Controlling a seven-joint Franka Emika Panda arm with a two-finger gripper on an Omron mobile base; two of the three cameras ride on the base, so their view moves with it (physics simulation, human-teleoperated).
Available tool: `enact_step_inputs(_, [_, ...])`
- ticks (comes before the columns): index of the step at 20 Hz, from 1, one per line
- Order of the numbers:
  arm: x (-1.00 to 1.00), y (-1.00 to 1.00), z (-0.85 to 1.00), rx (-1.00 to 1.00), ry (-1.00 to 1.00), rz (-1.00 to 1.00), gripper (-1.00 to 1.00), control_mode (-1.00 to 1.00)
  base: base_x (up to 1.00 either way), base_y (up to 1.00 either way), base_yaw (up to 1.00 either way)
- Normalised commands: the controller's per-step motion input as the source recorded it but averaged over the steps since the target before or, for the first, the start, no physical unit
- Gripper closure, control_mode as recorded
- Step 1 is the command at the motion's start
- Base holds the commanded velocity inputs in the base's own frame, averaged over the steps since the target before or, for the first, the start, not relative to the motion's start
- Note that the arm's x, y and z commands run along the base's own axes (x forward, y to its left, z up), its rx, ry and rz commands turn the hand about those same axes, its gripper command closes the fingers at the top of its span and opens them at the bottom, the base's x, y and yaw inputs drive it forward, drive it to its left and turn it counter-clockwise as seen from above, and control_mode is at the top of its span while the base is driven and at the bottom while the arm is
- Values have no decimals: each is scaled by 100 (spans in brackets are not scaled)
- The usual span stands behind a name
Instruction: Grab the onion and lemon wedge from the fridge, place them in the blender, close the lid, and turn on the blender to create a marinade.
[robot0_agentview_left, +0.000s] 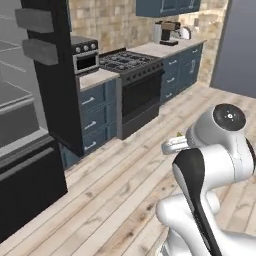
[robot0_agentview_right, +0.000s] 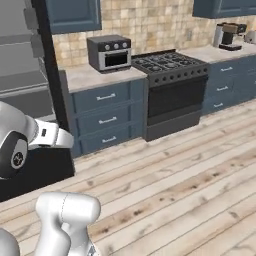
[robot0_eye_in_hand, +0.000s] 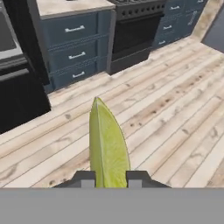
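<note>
Item: lemon wedge (robot0_eye_in_hand: 108, 146), yellow-green, clamped between the two dark fingertips (robot0_eye_in_hand: 83, 178) of the gripper (robot0_eye_in_hand: 110, 179), its long axis running straight out along the fingers, pointed tip away from the hand. Carried above the plank floor (robot0_eye_in_hand: 175, 122), well clear of it; in the left base view a sliver of yellow-green (robot0_agentview_left: 178, 134) peeks past the white hand. Item: fridge (robot0_agentview_left: 20, 125), door open, grey shelves showing, standing to the arm's left; dark door edge (robot0_agentview_left: 55, 75) jutting into the room between the fridge and the cabinets. Item: toaster oven (robot0_agentview_right: 110, 52), black with silver face, on the short counter (robot0_agentview_right: 85, 76) just beside the fridge. Item: gas range (robot0_agentview_right: 172, 90) with black oven front, next along. Item: blue drawer fronts (robot0_agentview_right: 105, 117) on both sides of the range. Item: coffee machine (robot0_agentview_right: 227, 35) on the far counter. The blender's place cannot be told from here, so the wedge's direction of travel is open; judged, the fridge door edge is the nearest thing the arm could clip on a swing.
</note>
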Motion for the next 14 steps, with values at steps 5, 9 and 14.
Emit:
enact_step_inputs(5, [0, 0, 0, 0, 0, 0, 100, 100, 0, 0, -84])
enact_step_inputs(9, [0, 0, 0, 0, 0, 0, 100, 100, 3, 0, -79])
enact_step_inputs(14, [0, 0, 0, 0, 0, 0, 100, 100, 11, 0, -76])
